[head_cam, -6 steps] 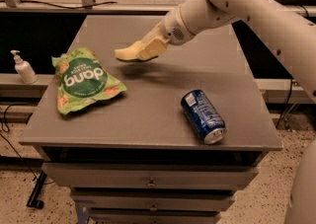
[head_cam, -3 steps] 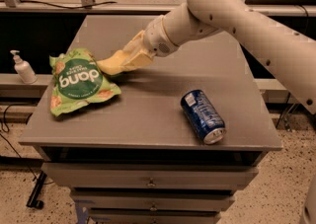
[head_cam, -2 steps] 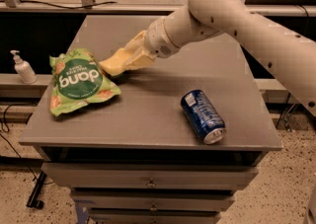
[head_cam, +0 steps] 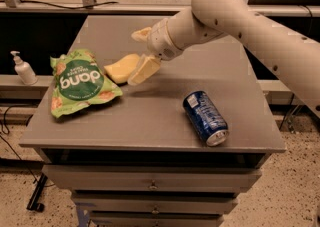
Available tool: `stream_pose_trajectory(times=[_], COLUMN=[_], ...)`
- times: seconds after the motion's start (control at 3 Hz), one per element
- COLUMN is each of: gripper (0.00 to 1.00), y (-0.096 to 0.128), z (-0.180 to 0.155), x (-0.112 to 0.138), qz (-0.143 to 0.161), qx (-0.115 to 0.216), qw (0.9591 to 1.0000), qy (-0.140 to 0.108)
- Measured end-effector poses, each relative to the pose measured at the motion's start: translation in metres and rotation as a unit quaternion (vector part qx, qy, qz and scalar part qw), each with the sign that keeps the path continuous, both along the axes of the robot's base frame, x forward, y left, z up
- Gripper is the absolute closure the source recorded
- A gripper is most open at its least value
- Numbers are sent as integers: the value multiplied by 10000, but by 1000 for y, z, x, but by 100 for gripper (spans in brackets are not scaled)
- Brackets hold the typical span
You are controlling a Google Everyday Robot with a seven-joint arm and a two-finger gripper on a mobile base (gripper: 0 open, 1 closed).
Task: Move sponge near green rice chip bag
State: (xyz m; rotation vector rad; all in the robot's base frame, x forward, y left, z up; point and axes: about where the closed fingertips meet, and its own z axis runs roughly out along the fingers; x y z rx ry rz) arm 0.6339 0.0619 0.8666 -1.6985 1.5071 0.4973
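The pale yellow sponge [head_cam: 121, 67] lies on the grey table [head_cam: 165, 116], right beside the right edge of the green rice chip bag [head_cam: 80, 82]. The bag lies flat at the table's left, its white "dang" lettering upside down. My gripper [head_cam: 142, 52] hovers just right of the sponge, with its pale fingers spread apart. One finger [head_cam: 144, 69] is close to the sponge's right end, the other [head_cam: 141, 33] is farther back. Nothing is held between them.
A blue soda can [head_cam: 205, 117] lies on its side at the table's front right. A white pump bottle [head_cam: 23, 69] stands on a ledge off the table's left edge. Drawers [head_cam: 150, 185] sit under the tabletop.
The gripper carried the sponge left to the bag, then opened. The sponge now rests on the table beside the bag, and the fingers have drawn slightly right.
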Motion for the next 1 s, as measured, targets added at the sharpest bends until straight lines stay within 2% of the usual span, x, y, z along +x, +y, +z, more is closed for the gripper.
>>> stream_pose_trajectory(times=[0.33, 0.67, 1.0], gripper=[0, 0, 0], y=[-1, -29, -86], z=[0, 20, 74], x=[-1, 13, 37], qz=[-12, -378, -1060], qx=[-17, 18, 135], qw=[10000, 9993, 9931], qy=[10, -53, -488])
